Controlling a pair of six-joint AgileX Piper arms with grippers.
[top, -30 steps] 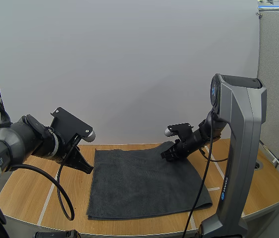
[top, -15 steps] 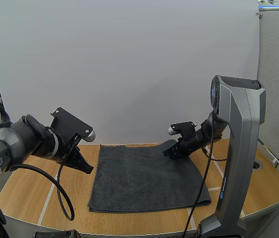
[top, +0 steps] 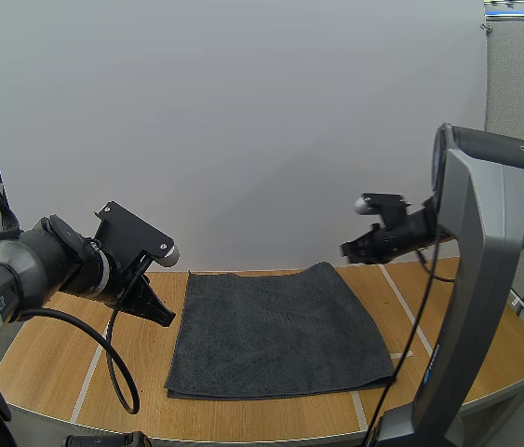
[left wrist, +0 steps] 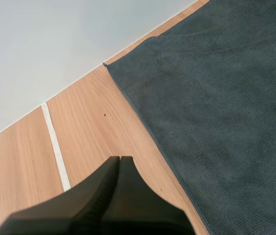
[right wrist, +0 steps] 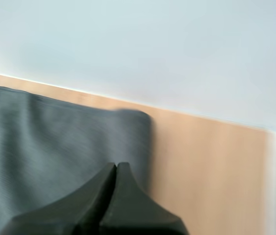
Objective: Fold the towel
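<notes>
Pale, straight-grained wood makes up the table point(top: 47, 354), which has thin white tape lines point(left wrist: 54, 147) across it and a plain white panel standing behind it. In the high view the dark grey towel point(top: 271, 326) lies flat across the lower middle of the frame. It is a soft, finely ribbed, roughly square cloth with a stitched hem, and a second layer seems to show along its near edge. Its far right corner is slightly rounded.

At the left of that frame, the left gripper point(top: 164, 315) sits low over bare wood just beside the towel's left edge. Its black fingers are pressed together into one wedge with nothing between them point(left wrist: 119, 159).

At centre right, the right gripper point(top: 350, 250) hangs in the air above and beside the towel's far right corner. It too is clenched on nothing point(right wrist: 116, 166).
</notes>
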